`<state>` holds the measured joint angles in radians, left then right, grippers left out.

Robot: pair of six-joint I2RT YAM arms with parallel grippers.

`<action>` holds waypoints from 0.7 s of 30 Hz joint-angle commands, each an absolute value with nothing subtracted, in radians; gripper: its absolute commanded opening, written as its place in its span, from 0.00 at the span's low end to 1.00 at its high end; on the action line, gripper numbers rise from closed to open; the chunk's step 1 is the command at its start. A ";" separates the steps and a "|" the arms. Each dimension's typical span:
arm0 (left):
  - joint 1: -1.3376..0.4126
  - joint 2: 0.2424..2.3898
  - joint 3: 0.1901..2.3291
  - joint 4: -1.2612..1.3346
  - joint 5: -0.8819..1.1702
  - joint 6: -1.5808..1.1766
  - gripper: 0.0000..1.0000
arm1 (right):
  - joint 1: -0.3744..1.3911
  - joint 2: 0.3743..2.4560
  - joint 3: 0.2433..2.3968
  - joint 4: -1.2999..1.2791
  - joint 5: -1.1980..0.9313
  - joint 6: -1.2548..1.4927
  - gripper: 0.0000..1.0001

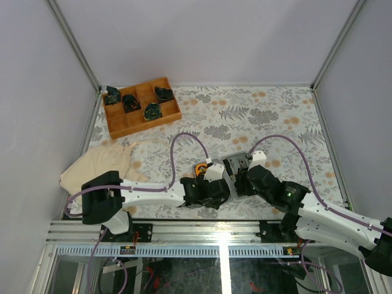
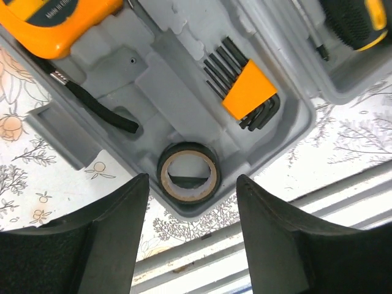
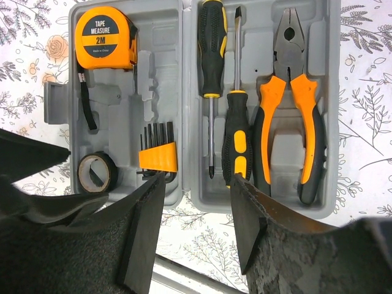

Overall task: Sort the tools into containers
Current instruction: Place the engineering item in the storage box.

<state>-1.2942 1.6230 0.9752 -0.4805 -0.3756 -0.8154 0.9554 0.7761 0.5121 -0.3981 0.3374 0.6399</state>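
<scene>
The left gripper (image 2: 191,184) has its two black fingers (image 2: 116,233) spread apart and grasping nothing; in its wrist view the black tape roll (image 2: 187,150) shows between them, lying flat in a corner recess of the grey case (image 3: 122,128). The right gripper (image 3: 195,184) is likewise released and empty, hovering over the case's near edge. The case lies opened into two moulded halves on the floral table (image 1: 275,116), close to the arm bases and between both wrists. One half holds the roll, black hex keys (image 2: 248,92) in an orange holder, and an orange tape measure (image 3: 104,38) with a black strap. The other holds two black-and-yellow screwdrivers (image 3: 212,49) and orange-handled pliers (image 3: 291,116), each in its own slot. Far left sit a wooden tray (image 1: 142,107) and a beige cloth (image 1: 101,165).
</scene>
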 commanded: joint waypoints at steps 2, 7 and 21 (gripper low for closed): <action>-1.265 1.484 0.970 -0.487 -0.426 -0.830 0.58 | 0.952 0.794 0.531 -0.348 0.304 0.644 0.52; -1.170 1.337 0.882 -0.385 -0.318 -0.815 0.57 | 0.952 0.862 0.559 -0.299 0.188 0.613 0.45; -1.030 1.241 0.670 -0.191 -0.076 -0.773 0.36 | 0.985 1.137 0.601 -0.117 -0.084 0.700 0.31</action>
